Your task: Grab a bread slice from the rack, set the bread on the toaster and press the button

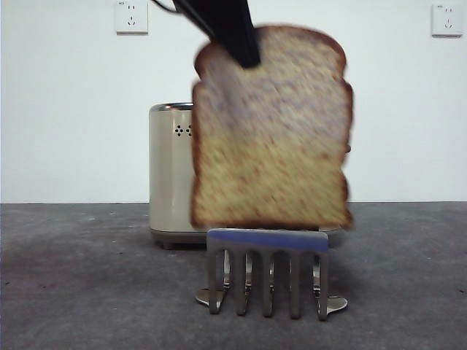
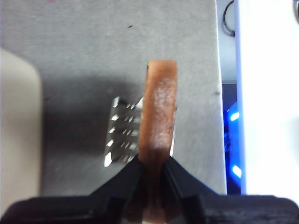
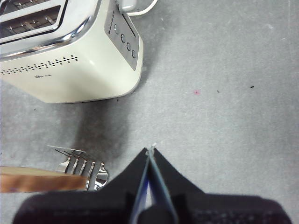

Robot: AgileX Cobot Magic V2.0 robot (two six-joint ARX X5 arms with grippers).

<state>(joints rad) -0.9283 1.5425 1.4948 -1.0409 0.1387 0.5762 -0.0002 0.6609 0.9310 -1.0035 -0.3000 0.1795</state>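
Note:
My left gripper is shut on the slice of bread, gripping its top crust. The slice hangs upright, just above the steel rack, clear of its prongs. The cream toaster stands behind the rack, its slots open. Its narrow end carries a grey panel with a row of small round controls; I cannot pick out a jutting button stub. My right gripper is shut and empty over bare table beside the rack.
Two wall sockets are on the white wall behind. A white cable leaves the toaster's end. The table's edge runs close to the rack in the left wrist view.

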